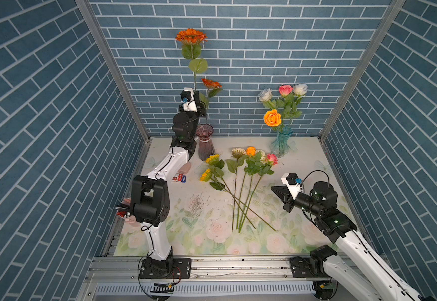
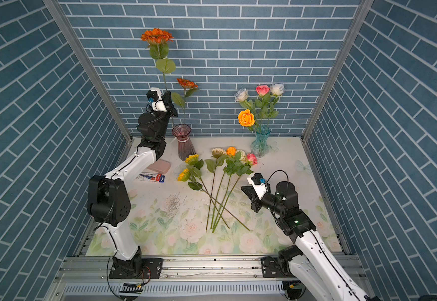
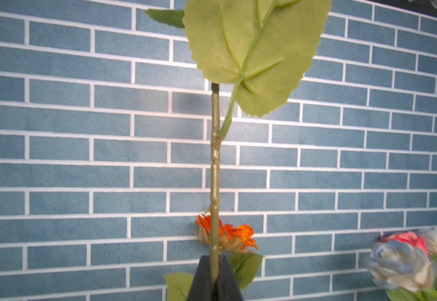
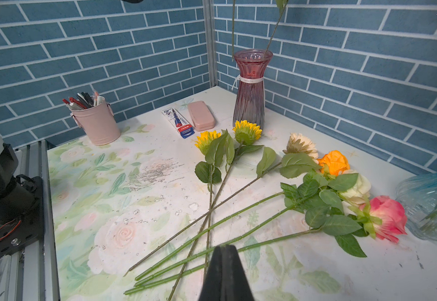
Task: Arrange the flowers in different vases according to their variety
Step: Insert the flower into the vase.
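Sunflower [image 1: 191, 36] with an orange head stands upright, its stem pinched by the left gripper [image 3: 214, 276] above the plum vase [image 1: 205, 146], where a second orange sunflower [image 1: 211, 83] already sits; the held stem's foot seems not yet inside. Four roses [image 1: 285, 90] fill the aqua vase [image 1: 281, 143]. Six loose flowers [image 1: 257, 164], three sunflowers and three roses, lie on the surface [image 1: 303, 234], so roughly half looks done. The right gripper [image 4: 224, 260], pressed together and empty, hovers over their stems. Blue brick walls [image 1: 264, 52] enclose the floral-printed surface.
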Tool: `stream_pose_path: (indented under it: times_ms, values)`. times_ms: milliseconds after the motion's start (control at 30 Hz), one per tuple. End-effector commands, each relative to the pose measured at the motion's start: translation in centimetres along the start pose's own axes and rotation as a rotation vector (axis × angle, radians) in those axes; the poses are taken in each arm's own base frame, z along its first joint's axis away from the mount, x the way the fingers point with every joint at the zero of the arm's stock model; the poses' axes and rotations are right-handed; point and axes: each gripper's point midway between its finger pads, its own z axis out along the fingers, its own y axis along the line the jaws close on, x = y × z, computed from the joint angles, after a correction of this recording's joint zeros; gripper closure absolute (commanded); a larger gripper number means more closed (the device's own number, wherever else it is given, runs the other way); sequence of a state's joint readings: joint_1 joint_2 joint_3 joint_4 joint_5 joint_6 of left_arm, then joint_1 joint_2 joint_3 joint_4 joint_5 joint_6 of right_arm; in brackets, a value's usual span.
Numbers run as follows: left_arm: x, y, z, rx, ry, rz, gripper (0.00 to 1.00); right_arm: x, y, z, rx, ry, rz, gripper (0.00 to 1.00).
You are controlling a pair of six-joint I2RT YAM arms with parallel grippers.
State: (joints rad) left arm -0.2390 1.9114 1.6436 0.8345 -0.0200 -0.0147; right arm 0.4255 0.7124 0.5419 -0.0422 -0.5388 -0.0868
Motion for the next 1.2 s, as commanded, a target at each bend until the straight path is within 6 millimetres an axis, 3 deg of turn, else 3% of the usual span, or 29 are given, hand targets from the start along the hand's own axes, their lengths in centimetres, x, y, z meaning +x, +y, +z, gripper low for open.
stream_pose_path:
  times_ms: [0,133,233,600,767,933,1033,1067,1100,1167]
  values:
    - [-6.1,0.4,1.0,-0.006,-0.181,-0.012,1.0,0.3,0.2,0.4,-0.016,0.004,-0.028,1.0]
    - [-6.9,0.2,1.9,0.004,-0.202,0.003,1.0,0.8,0.0,0.8,-0.016,0.023,-0.018,1.0]
    - [-5.8,0.1,2.2,0.004,-0.189,0.022,1.0,1.1,-0.1,1.0,-0.02,0.034,-0.011,1.0]
    - [3.9,1.6,1.3,-0.043,-0.101,-0.001,1.0,1.6,-0.2,1.1,-0.017,0.05,-0.004,1.0]
    - [6.5,2.0,0.4,-0.057,-0.064,-0.002,1.0,1.7,-0.2,1.1,-0.015,0.055,0.001,1.0]
    - [7.9,2.0,-0.8,-0.06,0.0,0.041,0.99,1.6,-0.2,1.1,-0.013,0.053,0.002,1.0]
    - [8.7,1.6,-1.7,-0.032,0.038,0.07,0.58,1.6,-0.2,1.0,-0.013,0.053,0.004,1.0]
    - [9.1,1.5,-2.0,-0.02,0.057,0.075,0.32,1.6,-0.2,1.0,-0.013,0.054,0.004,1.0]
    - [9.4,1.5,-2.1,-0.022,0.074,0.072,0.12,1.5,-0.2,1.0,-0.013,0.054,0.004,1.0]
    - [10.0,1.7,-2.7,-0.035,0.117,0.07,0.08,1.4,-0.2,1.0,-0.013,0.054,0.004,1.0]
